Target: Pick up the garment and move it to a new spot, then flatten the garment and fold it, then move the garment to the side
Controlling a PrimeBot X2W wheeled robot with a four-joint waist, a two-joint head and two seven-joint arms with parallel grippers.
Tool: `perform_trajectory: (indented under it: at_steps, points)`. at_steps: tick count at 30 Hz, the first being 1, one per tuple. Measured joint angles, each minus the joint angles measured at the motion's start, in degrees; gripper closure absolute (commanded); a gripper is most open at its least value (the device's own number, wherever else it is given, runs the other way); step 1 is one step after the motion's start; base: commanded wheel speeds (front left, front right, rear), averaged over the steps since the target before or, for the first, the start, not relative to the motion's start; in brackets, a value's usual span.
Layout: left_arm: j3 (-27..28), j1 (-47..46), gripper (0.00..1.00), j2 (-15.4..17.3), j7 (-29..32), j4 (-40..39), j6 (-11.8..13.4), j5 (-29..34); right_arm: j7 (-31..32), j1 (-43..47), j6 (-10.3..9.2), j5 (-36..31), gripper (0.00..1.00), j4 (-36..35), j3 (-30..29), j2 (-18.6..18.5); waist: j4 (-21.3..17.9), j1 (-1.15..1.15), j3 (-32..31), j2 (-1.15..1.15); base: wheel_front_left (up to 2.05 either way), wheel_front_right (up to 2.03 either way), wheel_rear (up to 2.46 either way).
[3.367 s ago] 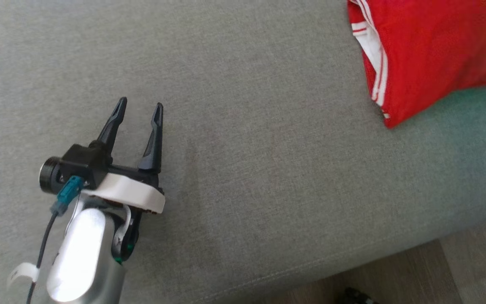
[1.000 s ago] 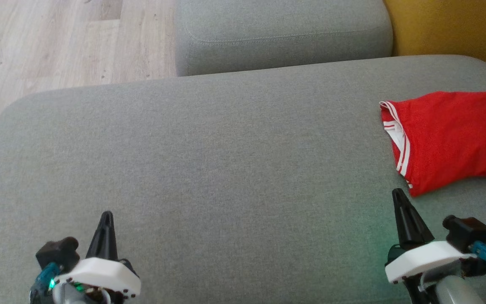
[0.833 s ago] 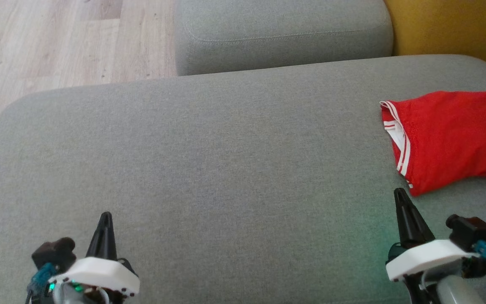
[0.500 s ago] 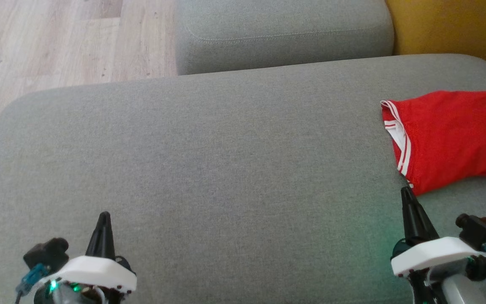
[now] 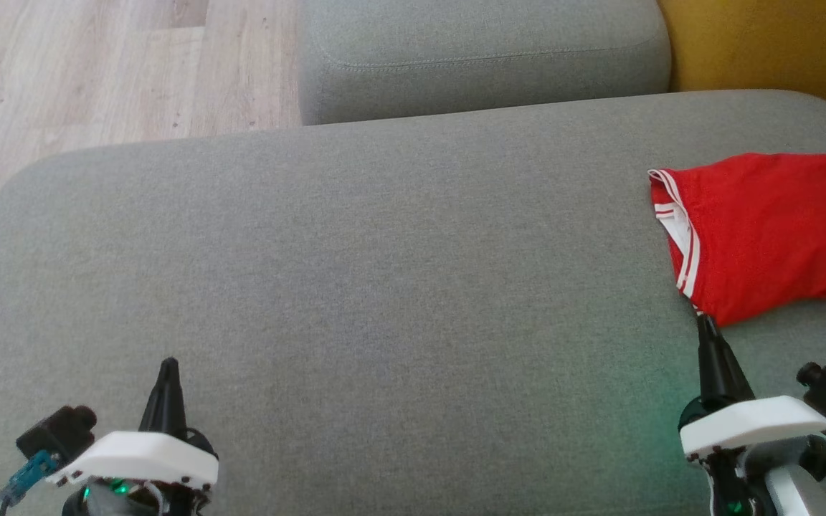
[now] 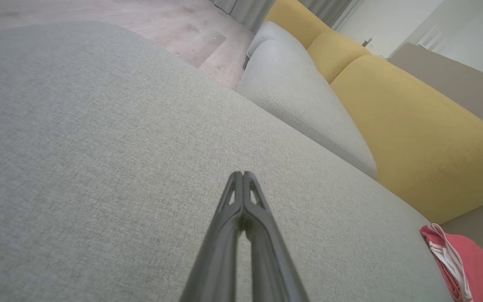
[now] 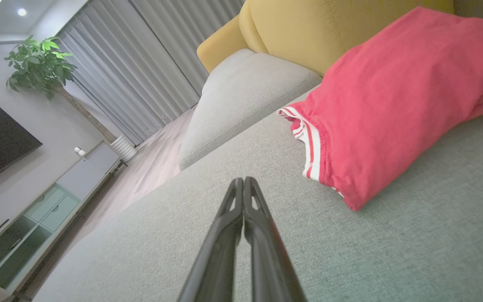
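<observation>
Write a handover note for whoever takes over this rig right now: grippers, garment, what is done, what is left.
The left gripper is shut and empty, over the near left of the grey cushion.
The right gripper is shut and empty, with its tip close to the near corner of the garment but not gripping it.
The garment is red with white stripes and lies in a compact folded shape at the cushion's right end.
Done, by the look of it: folded and set to the side.
Left: probably only a check of the fold, since its right edge runs out of the head view.
</observation>
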Motion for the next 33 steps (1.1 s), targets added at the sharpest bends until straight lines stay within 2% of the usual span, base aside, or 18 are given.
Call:
perform_trajectory:
  at_steps: [33]
  points:
    - [1.96,-1.02,1.0,-0.08,5.15,-0.84,-1.56,-20.0,5.14,-0.01,0.0,18.82,1.0,-2.01,-4.5,1.75,0.21,0.0,0.57,0.0,0.0,0.0,0.0]
